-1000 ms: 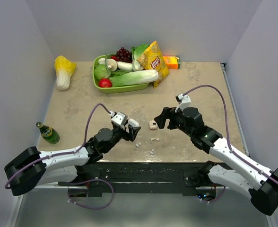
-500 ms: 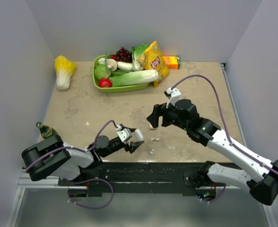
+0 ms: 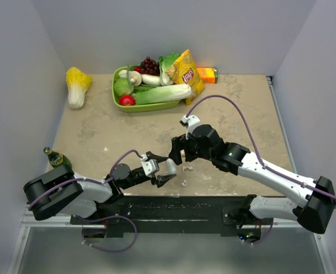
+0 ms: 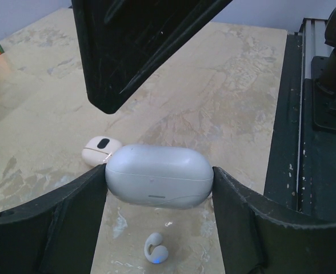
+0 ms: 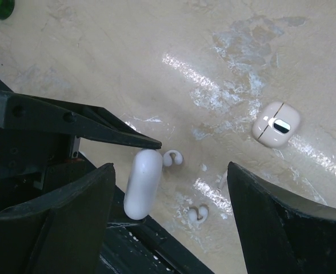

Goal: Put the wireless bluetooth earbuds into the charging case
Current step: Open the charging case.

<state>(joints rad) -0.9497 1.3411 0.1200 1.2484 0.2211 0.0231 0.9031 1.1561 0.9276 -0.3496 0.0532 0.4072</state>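
Starting at the left, the green bottle (image 3: 57, 160) stands well to the left of the charging case (image 4: 158, 176); the left arm has drawn back since a second ago, from out over the table (image 3: 99, 131) to just short of its near edge; the left gripper (image 3: 164, 171) is clenched on the charging case, one finger against each rounded end, the lid shut and no beige inside showing; whether the case rests on the table or hangs just above it I cannot tell. Just right of the case lies the nearer earbud (image 5: 172, 158), close beside it but apart; the farther earbud (image 5: 198, 215) lies a little past that one; both are loose on the table, and neither is between any jaws; a small beige pod (image 5: 276, 124) with a dark oval mark sits beyond the case, apart from it. Rightmost, the right gripper (image 3: 178, 154) has swung in over the last second from well right of the case to just beyond it; its jaws are spread wide and grasp nothing. I judge that the case is now being presented to the right arm, which must either open the lid or fetch an earbud; nothing is inserted yet.
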